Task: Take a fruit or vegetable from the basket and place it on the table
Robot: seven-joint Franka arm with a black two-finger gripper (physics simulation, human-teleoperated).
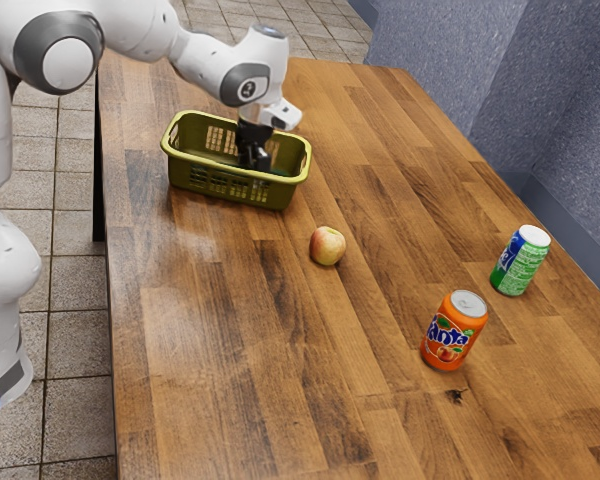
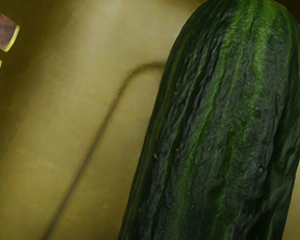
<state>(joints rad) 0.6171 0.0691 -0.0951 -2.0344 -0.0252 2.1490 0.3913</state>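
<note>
Basket (image 1: pixel 220 187): stands on table (image 1: pixel 210 330).
Gripper (image 1: pixel 256 163): reaches down inside basket.
Jaws: cannot tell whether wide or narrow.
Cucumber (image 2: pixel 222 130): lies inside basket.
Apple (image 1: pixel 327 246): rests near basket.
Orange can (image 1: pixel 453 332): stands well apart from basket.
Green can (image 1: pixel 521 262): likewise.

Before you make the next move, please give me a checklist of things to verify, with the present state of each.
1. Gripper reaching into the basket: ok.
2. Cucumber inside the basket: ok.
3. Cucumber securely gripped: cannot tell.
4. Basket upright on the table: ok.
5. Bare table beside the apple for placing: ok.
6. Cucumber out on the table: not ok, not yet.
</note>
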